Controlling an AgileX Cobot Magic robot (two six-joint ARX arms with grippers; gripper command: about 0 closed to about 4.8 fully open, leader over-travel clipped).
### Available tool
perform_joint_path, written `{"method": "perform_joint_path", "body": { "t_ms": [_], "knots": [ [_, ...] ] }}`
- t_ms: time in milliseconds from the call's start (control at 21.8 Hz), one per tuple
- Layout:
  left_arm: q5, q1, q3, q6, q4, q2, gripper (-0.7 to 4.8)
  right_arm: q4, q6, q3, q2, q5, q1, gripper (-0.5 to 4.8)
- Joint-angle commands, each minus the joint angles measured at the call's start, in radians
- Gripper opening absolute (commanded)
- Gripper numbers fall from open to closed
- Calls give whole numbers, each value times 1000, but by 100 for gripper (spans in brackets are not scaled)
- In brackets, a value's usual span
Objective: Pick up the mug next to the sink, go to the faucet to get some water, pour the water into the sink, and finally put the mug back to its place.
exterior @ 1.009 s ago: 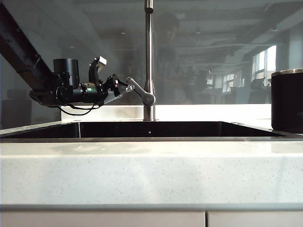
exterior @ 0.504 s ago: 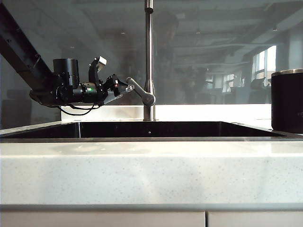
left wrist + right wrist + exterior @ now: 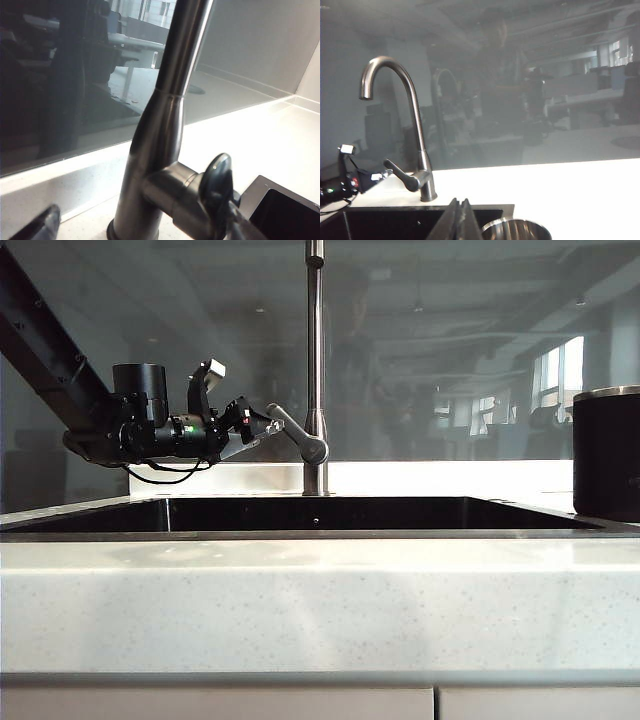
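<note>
— Looking at the left gripper (image 3: pixel 262 424), are its jaws spread?
— Wide apart, yes. It reaches in level from the left, above the sink (image 3: pixel 310 514), with its fingers either side of the slanted lever (image 3: pixel 297 434) at the foot of the faucet (image 3: pixel 315 360). Whether they actually touch the lever, I cannot tell.
— And the right gripper (image 3: pixel 458 220)?
— Fingers pressed flat together, nothing between them. It hangs in front of the sink's far corner, just beside the open mouth of the mug (image 3: pixel 516 230).
— So where is the mug?
— Standing upright on the white countertop (image 3: pixel 320 605), right of the sink, free of both grippers.
</note>
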Motion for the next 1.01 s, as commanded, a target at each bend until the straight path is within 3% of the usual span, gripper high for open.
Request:
{"method": "perform_joint_path", "body": {
  "t_ms": [46,459,688,1009],
  "knots": [
    [2,2,3,-2,5,-5,421,95,-3,-50,-2,45,1,-8],
    [2,2,3,-2,3,-5,421,46,-43,-119,-3,281,115,-8],
    [2,2,3,-3,4,-5,421,-2,-130,-123,-3,296,183,-8],
    [2,2,3,-2,3,-5,421,-43,-138,-140,-3,295,184,-8]
  ]
}}
